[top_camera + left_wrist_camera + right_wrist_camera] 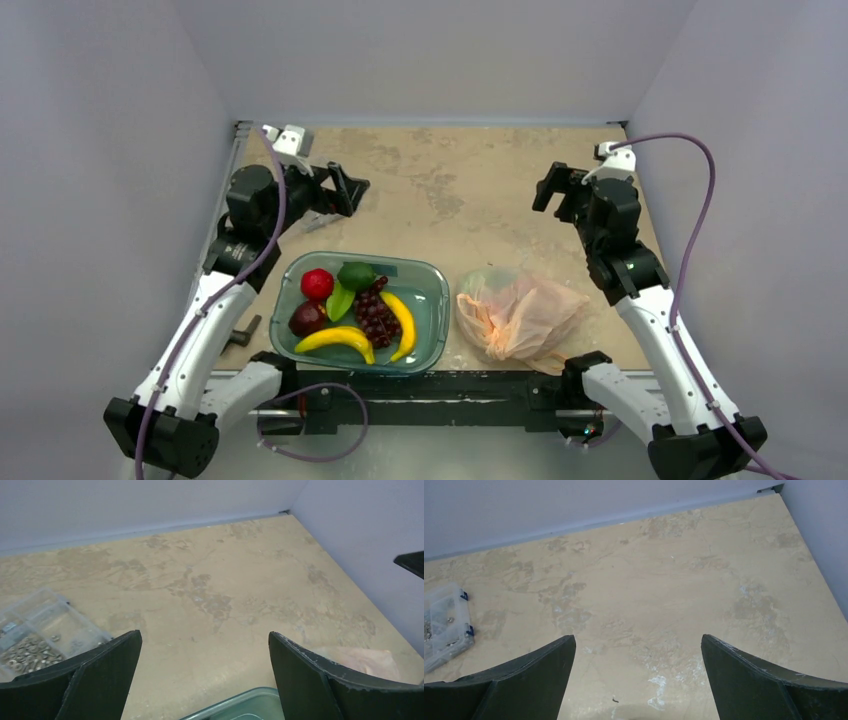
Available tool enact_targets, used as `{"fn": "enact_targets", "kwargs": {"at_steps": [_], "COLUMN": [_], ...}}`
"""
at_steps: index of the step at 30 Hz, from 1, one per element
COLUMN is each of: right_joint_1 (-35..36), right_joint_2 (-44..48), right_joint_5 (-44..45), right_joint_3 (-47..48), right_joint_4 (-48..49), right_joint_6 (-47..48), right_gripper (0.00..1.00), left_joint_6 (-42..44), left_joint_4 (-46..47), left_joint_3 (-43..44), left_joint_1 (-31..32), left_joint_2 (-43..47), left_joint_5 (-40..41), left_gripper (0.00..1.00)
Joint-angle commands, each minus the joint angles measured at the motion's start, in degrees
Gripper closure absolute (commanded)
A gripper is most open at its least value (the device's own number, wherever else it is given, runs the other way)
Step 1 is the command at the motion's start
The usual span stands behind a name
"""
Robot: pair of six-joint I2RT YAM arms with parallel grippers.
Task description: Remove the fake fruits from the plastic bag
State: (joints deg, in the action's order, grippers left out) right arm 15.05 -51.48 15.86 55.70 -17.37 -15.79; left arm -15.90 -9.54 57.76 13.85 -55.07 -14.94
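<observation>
Two pairs of fingers hang above the far half of the counter (470,190), each spread wide with nothing between: the left fingers (100,675) and the right fingers (749,680). The plastic bag (520,315) lies crumpled at the near edge, just right of the teal tray (446,305) and beside the right arm's base. From the right fingers it lies back toward the robot and slightly inward. From the left fingers it sits beyond the tray, so the right arm looks nearer. The bag spreads somewhat wider left to right than front to back. Fake fruits, among them a red ball (317,283), show in the tray. Whether any lie inside the bag cannot be told.
</observation>
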Motion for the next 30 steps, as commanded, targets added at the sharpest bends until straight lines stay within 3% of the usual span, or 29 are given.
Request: {"fn": "enact_targets", "kwargs": {"at_steps": [1, 10, 19, 25, 30], "right_joint_1": [0.16, 0.1, 4.33, 15.5, 20.76], "right_joint_2": [0.0, 0.24, 0.41, 2.56, 2.88], "right_joint_5": [-0.66, -13.5, -19.66, -16.35, -6.36], "right_joint_3": [1.96, 1.7, -0.09, -3.48, -1.2], "right_joint_4": [-2.66, -11.93, -25.81, -32.58, -44.24], "right_joint_6": [-2.61, -9.96, -17.17, -25.73, -27.99], "right_gripper": [0.01, 0.01, 0.01, 0.01, 0.01], "left_joint_6": [0.16, 4.12, 4.13, 4.06, 3.82], "left_joint_4": [1.62, -3.33, -4.9, -4.74, -4.68], "left_joint_3": [2.71, 5.53, 7.02, 6.84, 6.84], "left_joint_1": [5.82, 18.43, 20.61, 20.6, 20.9], "left_joint_2": [-2.13, -7.56, -7.78, -6.48, -6.37], "left_joint_5": [-3.19, -3.2, -4.91, -5.7, -6.86], "left_gripper": [0.01, 0.01, 0.0, 0.0, 0.0]}}
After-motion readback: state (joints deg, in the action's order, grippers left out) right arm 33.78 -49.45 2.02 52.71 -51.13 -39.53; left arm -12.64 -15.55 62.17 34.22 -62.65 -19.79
